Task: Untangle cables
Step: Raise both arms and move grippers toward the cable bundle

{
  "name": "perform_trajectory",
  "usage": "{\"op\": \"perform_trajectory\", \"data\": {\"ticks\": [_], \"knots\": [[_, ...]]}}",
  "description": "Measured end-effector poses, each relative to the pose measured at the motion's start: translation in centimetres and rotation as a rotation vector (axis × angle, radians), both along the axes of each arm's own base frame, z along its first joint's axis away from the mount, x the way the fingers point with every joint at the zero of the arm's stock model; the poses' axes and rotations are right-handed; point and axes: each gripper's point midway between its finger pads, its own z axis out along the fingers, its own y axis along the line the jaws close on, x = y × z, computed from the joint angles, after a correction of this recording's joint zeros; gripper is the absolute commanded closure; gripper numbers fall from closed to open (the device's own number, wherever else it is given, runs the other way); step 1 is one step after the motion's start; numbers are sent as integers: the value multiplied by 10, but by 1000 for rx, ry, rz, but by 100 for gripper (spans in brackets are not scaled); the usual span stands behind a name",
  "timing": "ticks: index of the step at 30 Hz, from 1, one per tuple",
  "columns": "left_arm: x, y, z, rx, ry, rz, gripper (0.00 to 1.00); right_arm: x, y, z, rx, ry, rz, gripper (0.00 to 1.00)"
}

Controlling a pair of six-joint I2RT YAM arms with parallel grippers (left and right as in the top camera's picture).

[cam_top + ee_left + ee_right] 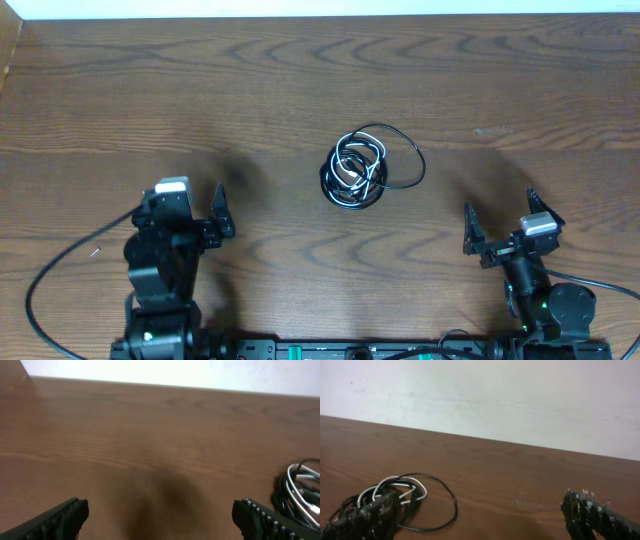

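Brown wood-grain table [300, 80], a plain pale wall [480, 400] behind it. Cables [362, 168] – white and black, coiled in one knot – lie near the table's middle. Left gripper [160, 506] and right gripper [498, 215] are raised above the table at the near edge, either side of the knot, well apart from it – jaws wide, holding nothing.

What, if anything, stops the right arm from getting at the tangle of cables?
Probably nothing, so likely yes. The right gripper sits open and empty, with only bare table between it and the cables tangled near the middle. Whether the arm stretches that far I cannot be sure.
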Motion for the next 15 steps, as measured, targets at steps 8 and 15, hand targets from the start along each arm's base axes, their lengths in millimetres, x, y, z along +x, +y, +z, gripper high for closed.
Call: {"op": "perform_trajectory", "data": {"ticks": [8, 15], "knots": [[12, 1, 20, 37, 140, -27, 2, 14, 7, 27, 5, 81, 46, 1], [27, 2, 39, 47, 217, -43, 2, 45, 16, 55, 20, 207, 107, 1]]}}
